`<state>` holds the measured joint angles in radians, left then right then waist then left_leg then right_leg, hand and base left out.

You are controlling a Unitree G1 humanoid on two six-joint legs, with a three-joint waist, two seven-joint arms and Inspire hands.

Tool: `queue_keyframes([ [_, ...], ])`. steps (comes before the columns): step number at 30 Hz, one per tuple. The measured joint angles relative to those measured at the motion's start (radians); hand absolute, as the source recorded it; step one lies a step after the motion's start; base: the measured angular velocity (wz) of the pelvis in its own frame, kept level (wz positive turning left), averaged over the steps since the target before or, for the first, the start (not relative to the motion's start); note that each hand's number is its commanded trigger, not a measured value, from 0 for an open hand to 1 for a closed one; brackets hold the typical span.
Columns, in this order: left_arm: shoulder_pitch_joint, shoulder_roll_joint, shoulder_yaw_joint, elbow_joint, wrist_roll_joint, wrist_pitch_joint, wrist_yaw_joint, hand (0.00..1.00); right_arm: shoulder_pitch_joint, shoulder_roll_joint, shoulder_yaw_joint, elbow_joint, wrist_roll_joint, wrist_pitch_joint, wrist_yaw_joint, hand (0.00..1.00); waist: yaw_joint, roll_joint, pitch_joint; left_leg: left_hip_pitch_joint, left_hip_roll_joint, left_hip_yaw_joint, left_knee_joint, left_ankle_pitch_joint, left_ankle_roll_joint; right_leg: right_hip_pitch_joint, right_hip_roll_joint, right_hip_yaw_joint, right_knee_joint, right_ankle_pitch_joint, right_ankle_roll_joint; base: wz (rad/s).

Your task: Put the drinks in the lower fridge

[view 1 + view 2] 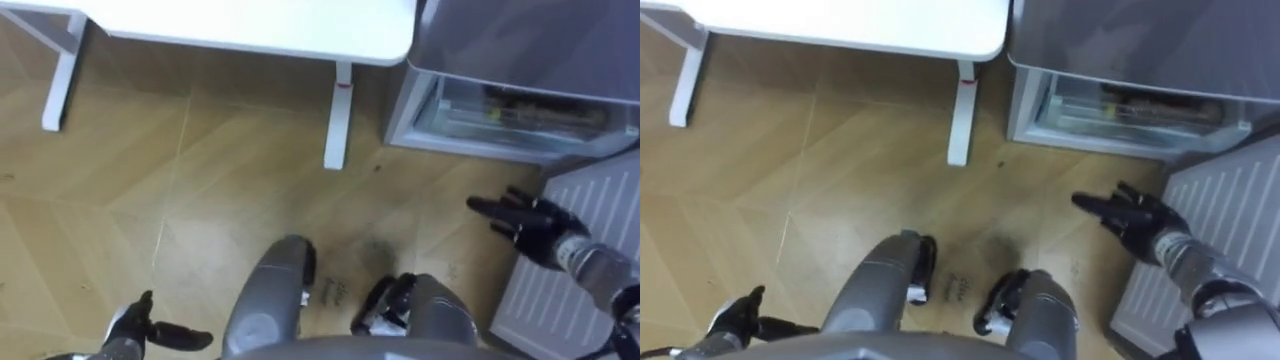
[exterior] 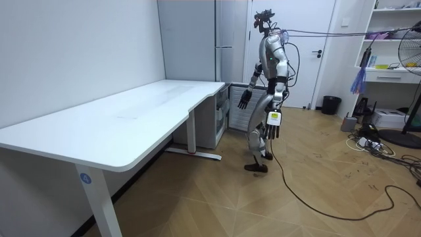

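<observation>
Lower fridge (image 1: pixel 405 110), upper right, stands open; dark items (image 1: pixel 540 105) inside are possibly the drinks. Right hand (image 1: pixel 525 222), spread and empty, reaches beside the door (image 1: pixel 600 190), likely to close it; left hand (image 1: pixel 140 325) hangs spread.

The lower fridge (image 1: pixel 520 60) is a grey cabinet standing on the wood floor (image 1: pixel 200 200), and its bottom compartment is open, with pale clear shelves (image 1: pixel 470 118) inside. Its door (image 1: pixel 615 195) is swung wide to the right, its white ribbed inner face in view. On 1 shelf lie dark and yellow things (image 1: pixel 545 103), too blurred to tell whether they are drinks.
</observation>
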<state>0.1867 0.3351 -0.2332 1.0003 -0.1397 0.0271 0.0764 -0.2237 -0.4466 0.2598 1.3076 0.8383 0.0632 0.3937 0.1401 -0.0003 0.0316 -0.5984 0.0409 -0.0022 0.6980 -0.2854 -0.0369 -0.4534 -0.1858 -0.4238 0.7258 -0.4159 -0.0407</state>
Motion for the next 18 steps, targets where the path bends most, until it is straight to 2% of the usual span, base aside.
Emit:
queue_keyframes([
  [4, -0.001, -0.025, 0.000, 0.042, 0.024, 0.000, 0.000, 0.00, 0.069, 0.047, -0.007, 0.012, -0.094, -0.004, -0.021, 0.00, -0.013, -0.001, -0.0016, 0.120, 0.002, 0.002, -0.085, 0.006, -0.003, 0.125, 0.032, -0.003, -0.115, 0.027, 0.017, 0.00],
  [5, 0.006, -0.030, 0.000, 0.044, 0.023, 0.000, 0.000, 0.00, 0.109, 0.068, -0.006, 0.014, -0.129, -0.006, -0.027, 0.00, -0.023, -0.003, -0.0016, 0.162, 0.002, 0.003, -0.114, 0.007, -0.003, 0.170, 0.038, -0.007, -0.158, 0.036, 0.023, 0.00],
  [8, 0.021, -0.043, 0.026, 0.050, 0.050, -0.003, 0.005, 0.00, 0.189, 0.122, -0.005, 0.011, -0.193, -0.008, -0.045, 0.00, -0.025, -0.016, -0.0129, 0.269, 0.005, 0.025, -0.199, 0.018, -0.001, 0.277, 0.067, 0.000, -0.273, 0.071, 0.038, -0.10],
  [10, 0.028, -0.054, 0.037, 0.065, 0.064, -0.004, 0.008, 0.00, 0.229, 0.142, -0.006, 0.011, -0.221, -0.008, -0.054, 0.00, -0.028, -0.016, -0.0164, 0.332, 0.004, 0.031, -0.242, 0.019, -0.001, 0.342, 0.081, 0.006, -0.337, 0.094, 0.047, -0.15],
  [11, 0.028, -0.064, 0.045, 0.082, 0.064, -0.004, 0.014, 0.00, 0.253, 0.153, -0.007, 0.009, -0.225, -0.008, -0.064, 0.00, -0.037, -0.017, -0.0220, 0.370, 0.000, 0.033, -0.272, 0.020, 0.000, 0.383, 0.086, 0.008, -0.371, 0.106, 0.053, -0.06],
  [12, 0.028, -0.080, 0.072, 0.095, 0.068, -0.004, 0.029, 0.00, 0.269, 0.166, -0.019, 0.009, -0.226, -0.009, -0.078, 0.00, -0.047, -0.019, -0.0227, 0.410, -0.003, 0.038, -0.299, 0.021, 0.002, 0.416, 0.090, 0.015, -0.400, 0.118, 0.059, -0.07],
  [18, 0.034, -0.126, 0.136, 0.113, 0.174, 0.009, 0.051, 0.00, 0.319, 0.220, -0.087, 0.009, -0.221, -0.020, -0.100, 0.00, -0.072, -0.027, -0.0240, 0.523, -0.002, 0.055, -0.371, 0.021, 0.002, 0.535, 0.118, 0.071, -0.529, 0.168, 0.069, -0.09],
])
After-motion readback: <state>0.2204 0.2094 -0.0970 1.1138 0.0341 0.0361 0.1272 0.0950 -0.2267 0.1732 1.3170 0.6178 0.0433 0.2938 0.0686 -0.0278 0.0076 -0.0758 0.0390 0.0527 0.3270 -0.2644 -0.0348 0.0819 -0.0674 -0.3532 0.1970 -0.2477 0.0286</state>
